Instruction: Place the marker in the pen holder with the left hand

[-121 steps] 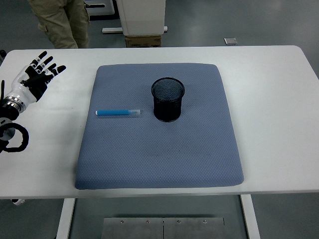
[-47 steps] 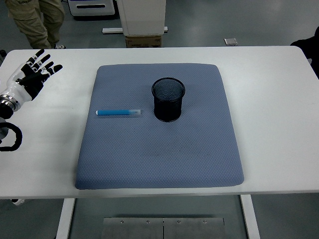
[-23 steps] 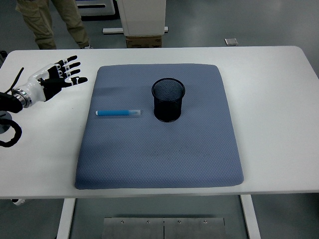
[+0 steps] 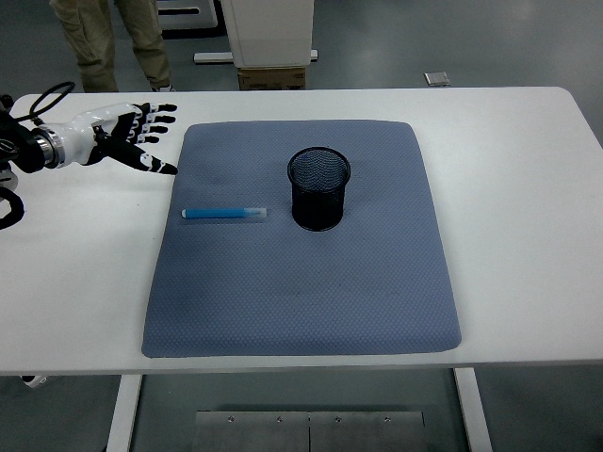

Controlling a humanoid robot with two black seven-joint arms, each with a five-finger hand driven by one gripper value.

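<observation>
A white table (image 4: 528,188) fills most of the view, and a large blue-grey mat (image 4: 301,292) lies across its middle. At the far edge of the table, beyond the mat's far left corner, a person's legs (image 4: 113,42) in tan trousers stand on the floor. A white cabinet base (image 4: 268,33) with a cardboard box (image 4: 271,78) under it stands on the floor beyond the mat's far edge.

On the mat, a little toward its far side and near the middle, a black mesh pen holder (image 4: 318,188) stands upright with its mouth open to the camera. The left hand (image 4: 118,137) hovers over the bare table just off the mat's far left corner, its fingers (image 4: 155,118) spread apart and stretched toward the mat, holding nothing.

The marker (image 4: 223,214), blue with a pale cap end, lies flat on the mat to the left of the pen holder, apart from it, pointing sideways toward it. The hand is well clear of it.
</observation>
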